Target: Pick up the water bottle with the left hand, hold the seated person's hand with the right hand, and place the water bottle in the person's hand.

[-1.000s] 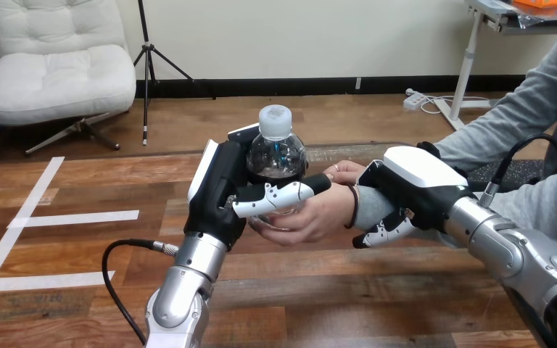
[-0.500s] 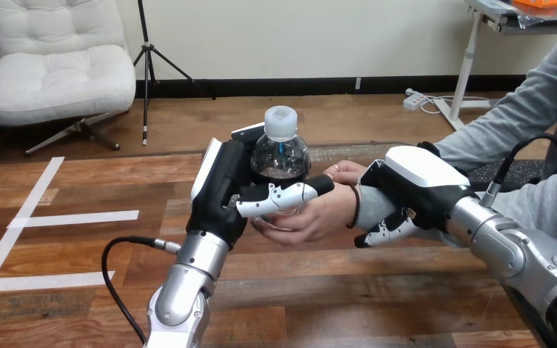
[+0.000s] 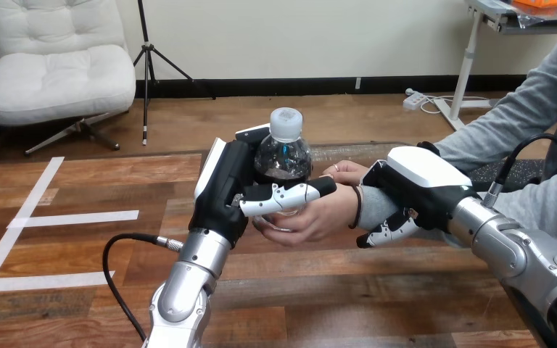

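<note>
At frame centre, left hand (image 3: 225, 190) fingers (image 3: 284, 196) curl round the upright water bottle (image 3: 283, 154), base in the person's hand (image 3: 315, 217); right hand (image 3: 422, 181) fingers (image 3: 383, 232) wrap the wrist (image 3: 367, 206), apparently steadying it for transfer.

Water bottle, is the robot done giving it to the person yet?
Almost. Picked up: the left hand grips the water bottle. The right hand curls round the person's wrist. The bottle sits in the person's hand, both holding it. To do: the robot lets go.
</note>
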Robot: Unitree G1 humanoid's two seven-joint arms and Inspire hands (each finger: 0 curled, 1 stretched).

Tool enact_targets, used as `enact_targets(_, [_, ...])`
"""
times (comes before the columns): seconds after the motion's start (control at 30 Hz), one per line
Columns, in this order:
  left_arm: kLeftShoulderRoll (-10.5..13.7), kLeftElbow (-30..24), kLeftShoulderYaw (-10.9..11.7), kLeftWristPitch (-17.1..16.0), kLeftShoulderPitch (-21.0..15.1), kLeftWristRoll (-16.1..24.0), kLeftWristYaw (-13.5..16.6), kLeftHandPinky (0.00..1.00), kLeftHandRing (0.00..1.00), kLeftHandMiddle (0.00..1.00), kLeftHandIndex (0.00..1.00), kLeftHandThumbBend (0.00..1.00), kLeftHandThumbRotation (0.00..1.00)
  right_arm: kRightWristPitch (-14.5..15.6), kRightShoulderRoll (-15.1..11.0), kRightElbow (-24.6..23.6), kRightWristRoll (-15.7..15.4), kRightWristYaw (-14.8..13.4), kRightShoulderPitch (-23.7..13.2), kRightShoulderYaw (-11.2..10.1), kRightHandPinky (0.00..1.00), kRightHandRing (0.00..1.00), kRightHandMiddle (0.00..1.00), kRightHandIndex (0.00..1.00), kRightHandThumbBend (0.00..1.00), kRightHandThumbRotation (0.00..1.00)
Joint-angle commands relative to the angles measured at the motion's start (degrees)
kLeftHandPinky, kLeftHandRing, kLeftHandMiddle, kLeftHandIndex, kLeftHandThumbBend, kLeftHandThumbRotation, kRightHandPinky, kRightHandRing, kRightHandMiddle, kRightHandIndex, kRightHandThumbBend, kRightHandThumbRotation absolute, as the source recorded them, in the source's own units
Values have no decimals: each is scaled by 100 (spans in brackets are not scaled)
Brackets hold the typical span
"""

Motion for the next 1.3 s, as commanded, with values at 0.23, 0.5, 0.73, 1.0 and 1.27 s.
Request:
enact_targets(0.23, [41, 60, 21, 44, -505, -28, 69, 33, 37, 40, 40, 77, 0, -160, 176, -583, 264, -60, -354, -179, 15, 20, 26, 27, 66, 0])
enact_targets(0.5, [49, -135, 29, 617, -464, -361, -392, 36, 41, 45, 44, 81, 0, -124, 167, -630, 271, -17, -342, -184, 16, 20, 26, 27, 66, 0])
enact_targets(0.73, [210, -297, -81, 932, -416, -289, -619, 52, 61, 67, 58, 95, 27, -92, 164, -663, 283, 3, -327, -195, 16, 20, 26, 27, 66, 0])
enact_targets(1.0, [353, -193, -115, 999, -453, -176, -741, 74, 81, 86, 78, 99, 55, -85, 167, -651, 297, -4, -313, -208, 16, 20, 26, 27, 66, 0])
enact_targets(1.27, [460, -102, -135, 971, -469, -86, -791, 93, 96, 98, 93, 100, 73, -103, 164, -623, 306, -6, -314, -217, 16, 20, 26, 27, 66, 0])
